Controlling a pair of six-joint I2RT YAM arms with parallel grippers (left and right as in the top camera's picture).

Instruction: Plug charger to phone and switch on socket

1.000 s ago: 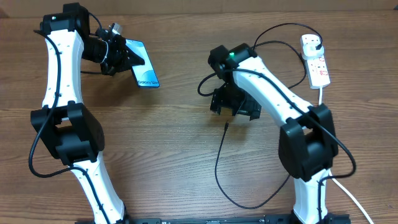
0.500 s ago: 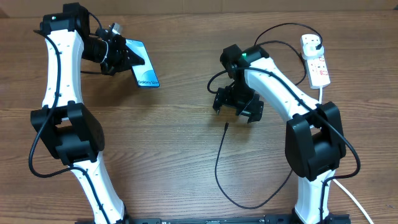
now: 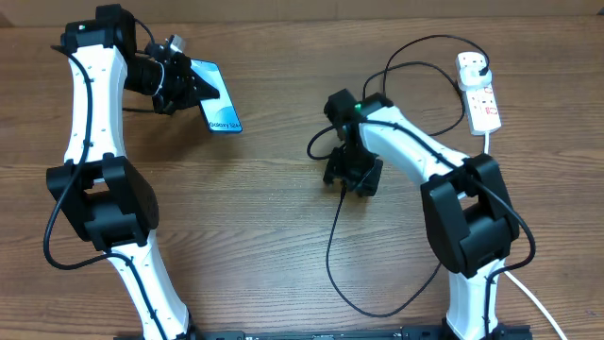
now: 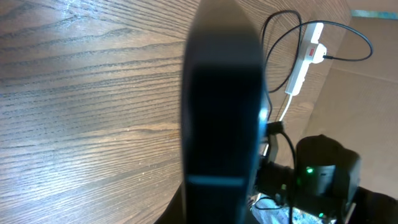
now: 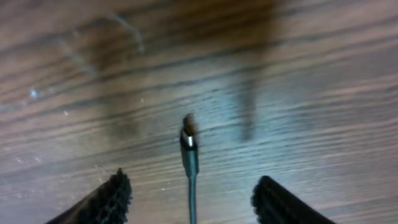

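While the overhead view hides the tip of the charger (image 3: 328,247) beneath the right gripper (image 3: 351,178), the right wrist view shows it plainly. The connector tip (image 5: 188,134) lies on the wooden table (image 5: 323,93) and points toward the top of the frame. The two ribbed fingers (image 5: 107,199) stand spread wide at lower left and lower right, touching neither the tip nor the cable.

Only the overhead view shows the light blue-teal screen of the phone (image 3: 219,102). It sits at the upper left of the frame, tilted, with the left gripper (image 3: 184,85) clamped on its left side. In the left wrist view the same phone is a dark, blurred slab seen edge-on. It fills the centre and blocks much of the table behind it.

Past that slab, the socket (image 4: 305,62) appears at upper right and the right arm's green light (image 4: 309,169) at lower right. From overhead, the socket lies at the upper right corner, and its thick white cord (image 3: 487,142) runs down behind the right arm. A thin black line arcs leftward from the socket's top end. The charger's cable drops from frame centre and loops along the lower middle.

Phone and connector tip are well apart. The left arm rises along the left edge and bends right at the top. The right arm reaches up from lower right, then bends left to centre with its wrist aimed down at the table.
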